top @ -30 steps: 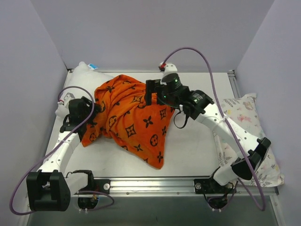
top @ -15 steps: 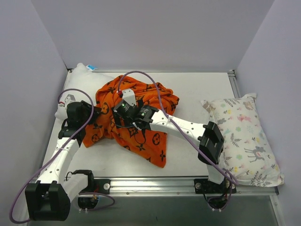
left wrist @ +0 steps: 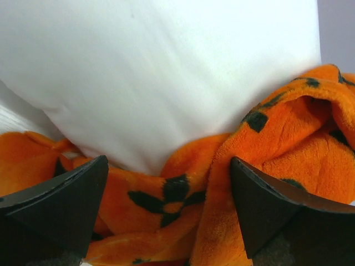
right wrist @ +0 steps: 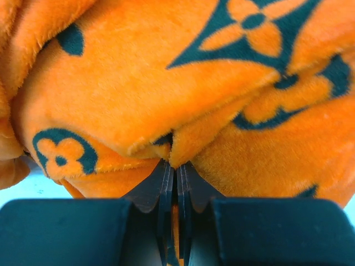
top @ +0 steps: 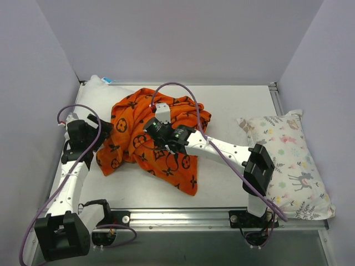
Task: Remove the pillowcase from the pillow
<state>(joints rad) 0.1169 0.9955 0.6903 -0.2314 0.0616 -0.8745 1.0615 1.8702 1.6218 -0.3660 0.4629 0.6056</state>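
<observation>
The orange pillowcase (top: pixel 166 119) with black motifs lies bunched at the table's middle left. It still covers part of the white pillow (top: pixel 97 91), whose bare corner sticks out at the back left. My left gripper (top: pixel 104 133) stands open at the cloth's left edge. In the left wrist view its fingers (left wrist: pixel 61 205) stand on either side of a fold of pillowcase (left wrist: pixel 177 194) without touching it, with the pillow (left wrist: pixel 155 72) bulging just behind. My right gripper (top: pixel 148 133) is on top of the heap. In the right wrist view the right gripper (right wrist: pixel 176 166) is shut on a thin fold of the pillowcase (right wrist: pixel 166 88).
A white pillow with pastel animal print (top: pixel 288 160) lies along the table's right edge, next to my right arm's base. Grey walls close in the left, back and right. A metal rail (top: pixel 183 213) runs along the near edge.
My right arm swung from the back down onto the heap and its jaws closed on a fold. My left gripper opened and drew back a little to the left.
</observation>
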